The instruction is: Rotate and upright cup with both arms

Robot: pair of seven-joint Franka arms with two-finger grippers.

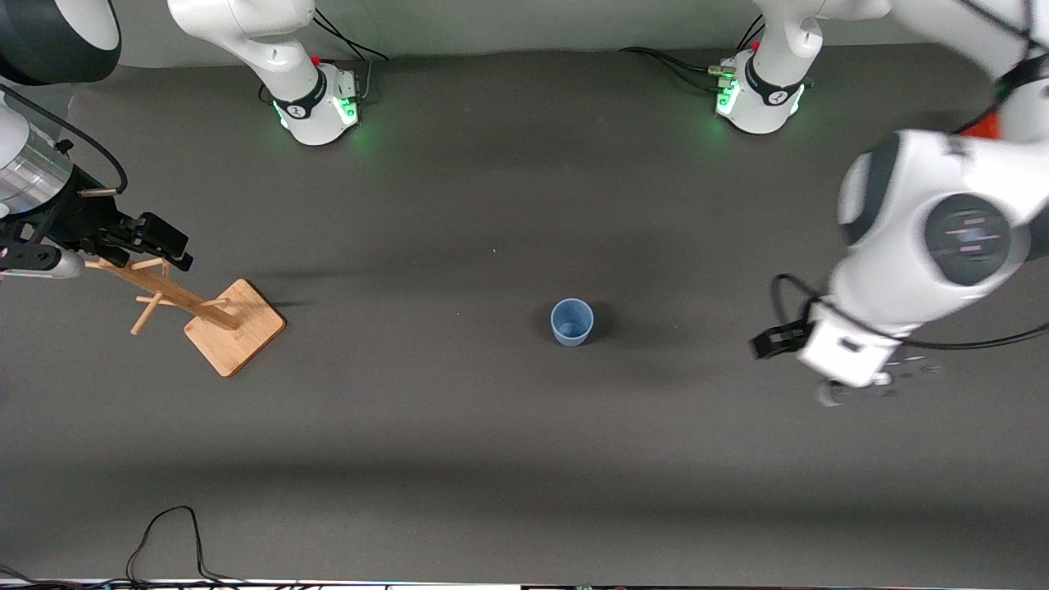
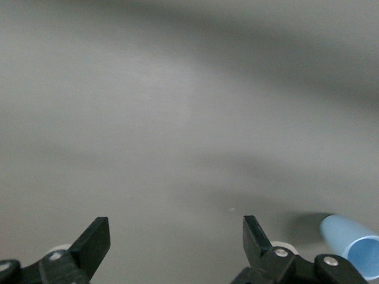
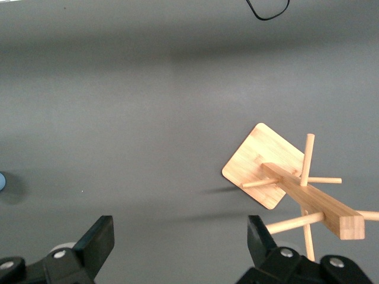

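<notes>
The small light-blue handleless plastic cup stood upright near the middle of the dark grey tabletop, long axis vertical, open mouth facing up and nothing visible inside. The left arm's black two-finger gripper hung over bare tabletop toward its own end, well apart from the cup, jaws spread wide and empty. The right arm's black gripper hovered over the wooden peg stand with a square base, its jaws likewise wide and empty.

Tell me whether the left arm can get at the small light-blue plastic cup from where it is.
Probably yes. The small light-blue plastic cup stands upright alone on the dark table, with bare surface between it and the left end effector, whose fingers are open. Nothing blocks the way.
</notes>
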